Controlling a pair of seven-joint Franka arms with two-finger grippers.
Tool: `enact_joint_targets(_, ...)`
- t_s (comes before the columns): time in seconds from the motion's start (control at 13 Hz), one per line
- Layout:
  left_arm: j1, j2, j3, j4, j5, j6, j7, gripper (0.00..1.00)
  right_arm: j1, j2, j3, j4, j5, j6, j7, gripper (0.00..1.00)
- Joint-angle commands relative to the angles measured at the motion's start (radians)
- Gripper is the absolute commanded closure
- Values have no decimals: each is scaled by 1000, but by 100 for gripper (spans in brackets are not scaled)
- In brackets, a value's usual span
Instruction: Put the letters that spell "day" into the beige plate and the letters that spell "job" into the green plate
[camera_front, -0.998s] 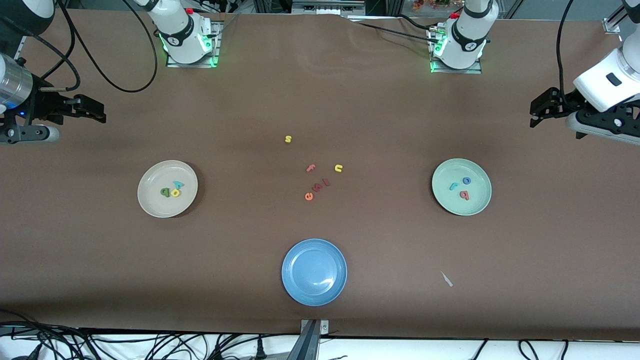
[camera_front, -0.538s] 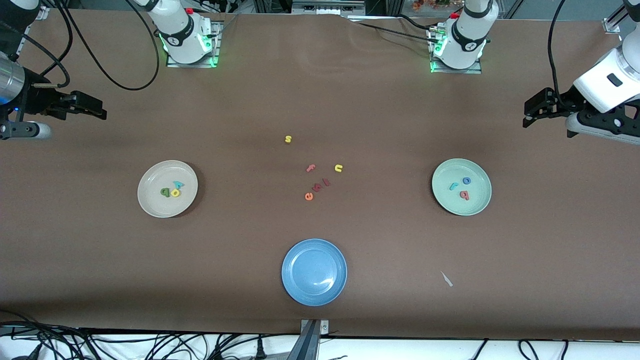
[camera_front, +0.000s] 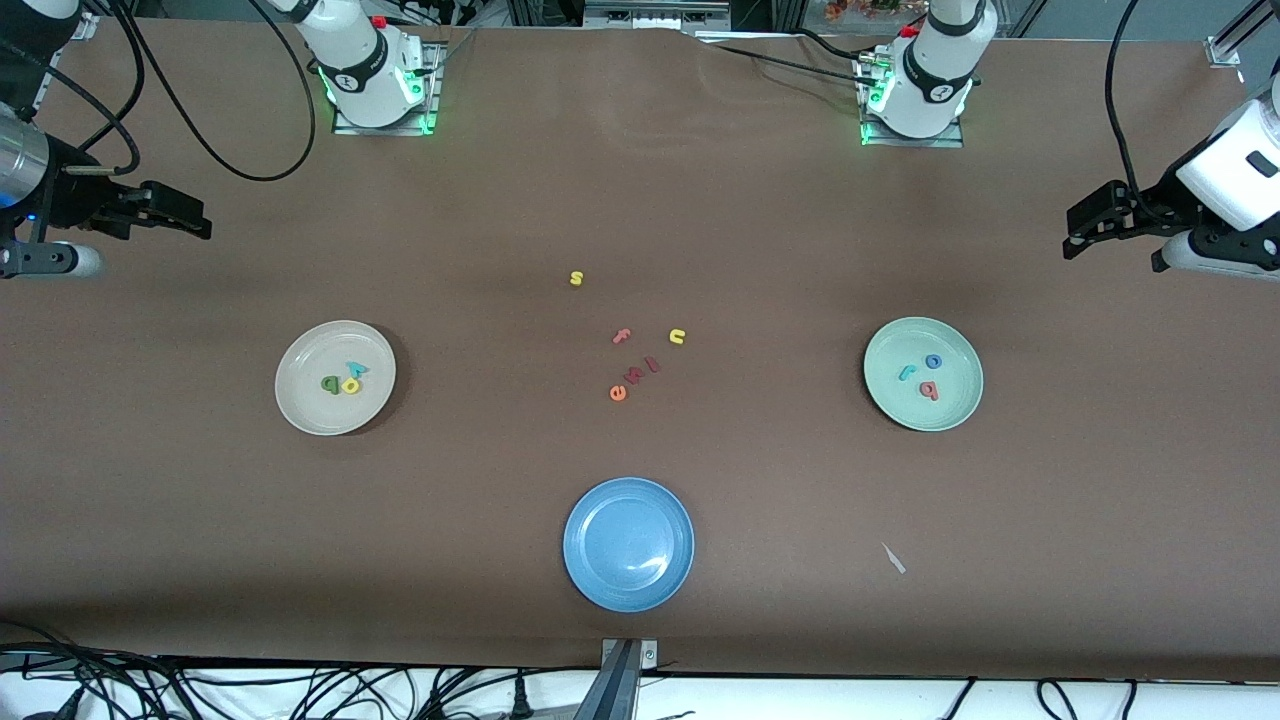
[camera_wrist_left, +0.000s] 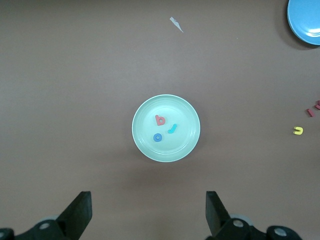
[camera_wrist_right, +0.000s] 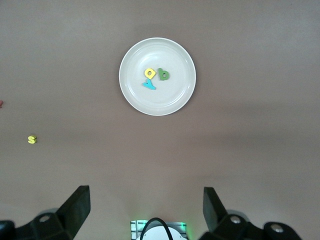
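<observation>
Illumination is even, diffuse and overhead. The brown tabletop (camera_front: 760, 480) shows soft shadows beside each plate. A faint glare streak marks the blue plate (camera_front: 628, 543). Focus is sharp throughout.

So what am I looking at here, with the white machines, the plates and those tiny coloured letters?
These are two robot arms bolted along one edge of a brown table. One picture looks down from a high camera facing them; the other two come from cameras on each arm's wrist.

The left gripper and the right gripper each wait open and empty, up over their own end of the table.

The beige plate holds a green d, yellow a and teal y. The green plate holds a teal j, blue o and red b. The blue plate holds nothing. A few spare letters lie mid-table.
</observation>
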Motion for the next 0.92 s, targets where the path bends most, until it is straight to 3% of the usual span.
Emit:
enact_joint_targets(0.0, -8, -1, 11, 15, -15, -21, -7, 0, 5, -19, 3, -10, -27, 8, -28, 0)
enact_joint_targets(0.84, 2, 7, 13, 13, -17, -66, -48, 0, 8, -1, 3, -7, -42, 12, -28, 0)
